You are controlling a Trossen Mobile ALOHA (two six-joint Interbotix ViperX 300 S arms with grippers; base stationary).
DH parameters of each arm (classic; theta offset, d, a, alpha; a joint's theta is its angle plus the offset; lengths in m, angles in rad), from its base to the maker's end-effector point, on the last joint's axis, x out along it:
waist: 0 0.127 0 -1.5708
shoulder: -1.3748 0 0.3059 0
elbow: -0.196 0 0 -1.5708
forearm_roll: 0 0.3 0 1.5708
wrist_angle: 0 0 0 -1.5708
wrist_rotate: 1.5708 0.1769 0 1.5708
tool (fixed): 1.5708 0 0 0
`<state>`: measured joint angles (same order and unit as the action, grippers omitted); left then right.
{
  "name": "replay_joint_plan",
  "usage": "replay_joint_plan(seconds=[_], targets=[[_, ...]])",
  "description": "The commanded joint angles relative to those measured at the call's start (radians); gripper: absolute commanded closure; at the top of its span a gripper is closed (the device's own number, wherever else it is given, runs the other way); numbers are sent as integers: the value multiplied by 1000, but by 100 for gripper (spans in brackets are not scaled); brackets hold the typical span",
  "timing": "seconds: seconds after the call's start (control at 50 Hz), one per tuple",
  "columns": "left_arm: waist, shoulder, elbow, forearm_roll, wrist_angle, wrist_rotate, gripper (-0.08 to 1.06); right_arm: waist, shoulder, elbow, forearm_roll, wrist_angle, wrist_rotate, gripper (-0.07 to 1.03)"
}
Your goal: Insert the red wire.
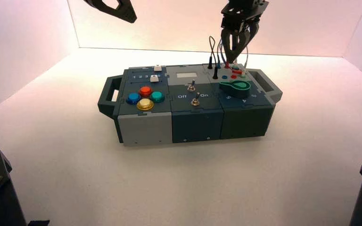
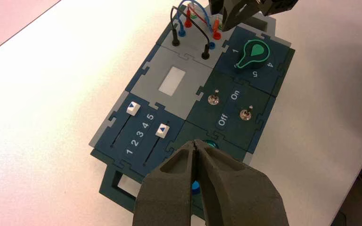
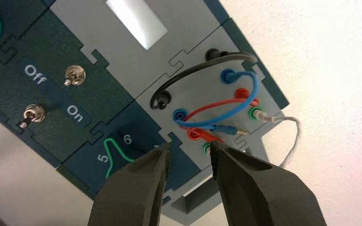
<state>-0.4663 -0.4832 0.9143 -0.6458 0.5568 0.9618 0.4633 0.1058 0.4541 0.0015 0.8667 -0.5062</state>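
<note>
1. Nearest to the robot, the left gripper [image 2: 195, 155] hangs above the box's left end, at 9 o'clock of the box [image 1: 146, 127]. Its fingers are pressed together and hold nothing. I judge it is parked there to leave the wire corner free.
2. In the middle of the box stand two toggle switches [image 3: 75, 75] beside the lettering "Off" and "On". At 3 o'clock of them is the green knob [image 2: 254, 52].
3. Farther, at 1 o'clock of the box, the right gripper [image 3: 188, 153] points down over the socket panel [image 3: 207, 80]. Its fingers are spread wide, with nothing between them.
4. The red wire [image 3: 217, 104] arches over this panel. One of its red plugs seems to sit in a red socket, the other lies loose just beyond the fingertips. The insertion therefore looks still to be done, which would explain the empty jaws.
5. The blue wire [image 3: 245, 101] and the black wire [image 3: 188, 75] loop beside it.
6. The box rests on a plain white table [image 1: 287, 179], enclosed by pale walls [image 1: 23, 42] at 9, 12 and 3 o'clock.
</note>
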Motion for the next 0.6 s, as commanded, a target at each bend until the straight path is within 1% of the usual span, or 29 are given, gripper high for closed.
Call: replay_joint_plan(seconds=[0.02,0.14,0.22,0.28,0.3,0.36,0.48,0.6], targets=[[-5,-5,-11,-2,-6,5,101,-3,-11,-18,-8,-6,-3,50],[-6,-8,-11,-2,-6,5,101,-3,-2,-11,-23,-6,-3,50],[-6,-9,-11,-2,-6,3,101,-3,8,-8,-23,-6,-3,50],[-6,-11,-11,-2,-6,3,101,-3,12,-6,-28,-5,-3,52],[-6,-9,-11,-2,-6,3,101,-3,15,-5,-34,-6,-3,55],[-6,-9,-9,-2,-6,3,101,-3,20,-5,-44,-6,-3,58],[-6,-11,-9,-2,-6,3,101,-3,28,-6,-54,-18,2,58],[-5,-11,-9,-2,-6,3,101,-3,34,-9,-54,-20,2,58]])
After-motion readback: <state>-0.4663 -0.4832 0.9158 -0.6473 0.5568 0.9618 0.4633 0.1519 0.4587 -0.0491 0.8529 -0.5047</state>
